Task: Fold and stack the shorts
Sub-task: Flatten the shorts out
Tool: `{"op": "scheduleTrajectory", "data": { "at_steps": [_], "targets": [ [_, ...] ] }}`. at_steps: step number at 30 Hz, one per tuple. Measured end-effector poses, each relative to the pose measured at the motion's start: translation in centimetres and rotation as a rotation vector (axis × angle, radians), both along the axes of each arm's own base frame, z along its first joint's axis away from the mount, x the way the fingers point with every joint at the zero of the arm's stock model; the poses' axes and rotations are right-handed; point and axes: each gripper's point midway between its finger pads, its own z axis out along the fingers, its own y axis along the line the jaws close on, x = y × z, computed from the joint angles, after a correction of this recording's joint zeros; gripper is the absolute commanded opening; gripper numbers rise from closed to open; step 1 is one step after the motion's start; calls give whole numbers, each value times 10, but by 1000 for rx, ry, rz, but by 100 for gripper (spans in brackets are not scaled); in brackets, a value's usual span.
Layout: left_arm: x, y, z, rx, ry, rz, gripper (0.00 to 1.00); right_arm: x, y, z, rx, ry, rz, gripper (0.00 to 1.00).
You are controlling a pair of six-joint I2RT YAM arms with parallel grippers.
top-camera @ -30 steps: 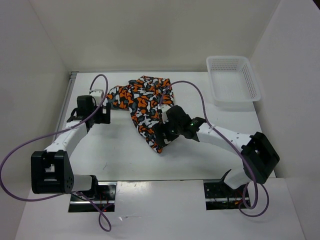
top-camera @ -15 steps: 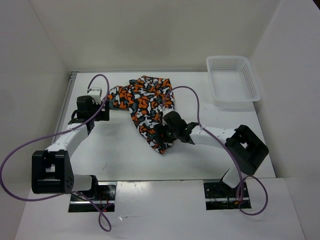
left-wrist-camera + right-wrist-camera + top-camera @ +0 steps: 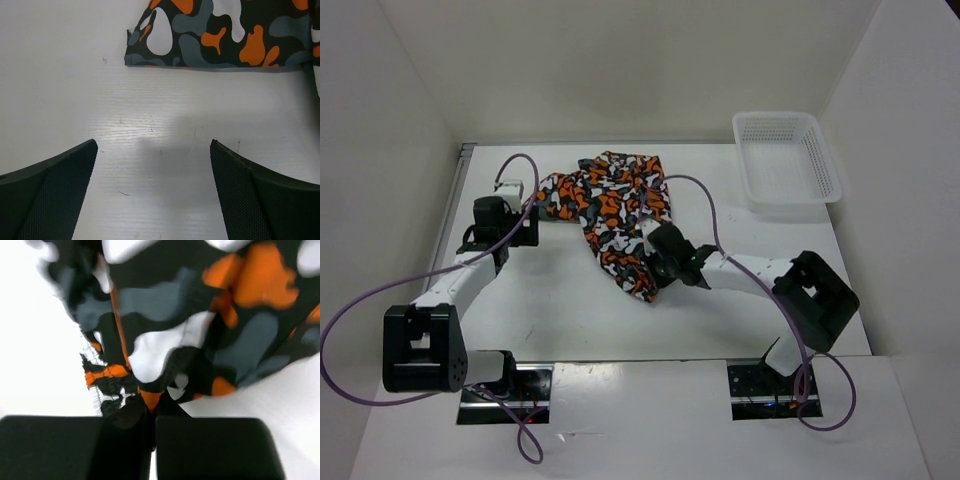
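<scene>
The shorts (image 3: 610,205), in an orange, black, grey and white blotch print, lie crumpled across the table's middle, with one end trailing toward the near side. My right gripper (image 3: 655,272) is shut on that near end; the right wrist view shows the shorts' edge (image 3: 150,397) pinched between the two black fingers. My left gripper (image 3: 525,228) hovers open just left of the shorts. The left wrist view has a corner of the shorts (image 3: 200,35) lying flat beyond the spread fingers, with bare table between them.
A white plastic mesh basket (image 3: 786,158) stands at the back right corner. White walls close in the table on the left, back and right. Purple cables loop over both arms.
My right gripper has come down onto the near end of the shorts and shut on the fabric. The left arm has barely moved and stays open.
</scene>
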Motion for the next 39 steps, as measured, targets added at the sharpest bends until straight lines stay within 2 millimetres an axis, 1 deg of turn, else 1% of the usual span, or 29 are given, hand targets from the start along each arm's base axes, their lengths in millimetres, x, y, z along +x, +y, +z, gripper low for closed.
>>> {"op": "scheduleTrajectory", "data": {
  "at_steps": [1, 2, 4, 6, 8, 11, 12, 13, 14, 15, 16, 18, 19, 21, 22, 23, 24, 25, 26, 27, 28, 29, 30, 31, 32, 34, 37, 38, 39],
  "targets": [
    [0, 1, 3, 1, -9, 3, 100, 7, 4, 9, -9, -32, 36, 0],
    [0, 2, 7, 1, -19, 5, 100, 16, 11, 24, -10, -73, 75, 0],
    [0, 4, 16, 3, -46, 11, 100, 35, 35, 70, 24, -167, 179, 0],
    [-1, 5, 26, 5, -77, 15, 100, 47, 61, 131, 98, -279, 297, 0],
    [-4, 8, 34, 8, -106, 23, 100, 48, 79, 204, 201, -395, 387, 0],
    [-10, 12, 44, 11, -141, 36, 100, 44, 81, 313, 336, -579, 404, 0],
    [-11, 14, 46, 14, -151, 44, 100, 45, 76, 342, 372, -640, 387, 0],
    [-11, 16, 49, 15, -157, 48, 100, 47, 69, 366, 403, -691, 364, 0],
    [-11, 17, 50, 16, -161, 52, 100, 51, 62, 383, 426, -725, 334, 4],
    [-11, 19, 51, 16, -163, 57, 100, 66, 50, 394, 452, -741, 280, 28],
    [-11, 20, 51, 17, -163, 62, 100, 83, 40, 399, 465, -745, 217, 48],
    [-9, 24, 51, 18, -156, 71, 100, 141, 6, 404, 463, -771, 35, 86],
    [-6, 25, 52, 18, -152, 74, 100, 171, -9, 396, 444, -772, -50, 92],
    [3, 26, 53, 16, -143, 74, 100, 235, -39, 364, 365, -755, -201, 100],
    [7, 26, 54, 13, -138, 70, 100, 265, -48, 335, 317, -707, -256, 100],
    [11, 26, 55, 10, -132, 65, 100, 289, -52, 300, 271, -646, -295, 100],
    [14, 25, 55, 6, -127, 59, 100, 309, -56, 266, 225, -584, -329, 100],
    [16, 23, 55, 0, -125, 51, 100, 322, -58, 229, 179, -528, -350, 100],
    [17, 22, 55, -4, -123, 44, 100, 323, -60, 192, 130, -454, -354, 100],
    [17, 20, 55, -9, -119, 36, 100, 316, -62, 159, 81, -369, -349, 100],
    [17, 19, 53, -14, -113, 29, 100, 308, -62, 140, 49, -314, -341, 100],
    [16, 16, 51, -21, -104, 18, 100, 298, -62, 127, 25, -269, -325, 100],
    [15, 13, 48, -27, -95, 7, 100, 289, -59, 126, 21, -246, -304, 100],
    [13, 11, 44, -31, -86, -1, 100, 280, -54, 130, 32, -241, -273, 98],
    [11, 8, 40, -36, -77, -9, 100, 266, -47, 140, 49, -241, -236, 98],
    [4, 4, 27, -44, -46, -21, 100, 230, -32, 160, 80, -240, -155, 98],
    [-8, 1, 6, -51, 7, -26, 100, 168, 6, 189, 156, -248, -20, 98],
    [-10, 1, 3, -52, 17, -27, 100, 147, 23, 193, 188, -235, 34, 98],
    [-12, 0, 1, -53, 23, -27, 100, 134, 35, 193, 209, -221, 74, 98]
  ]
}}
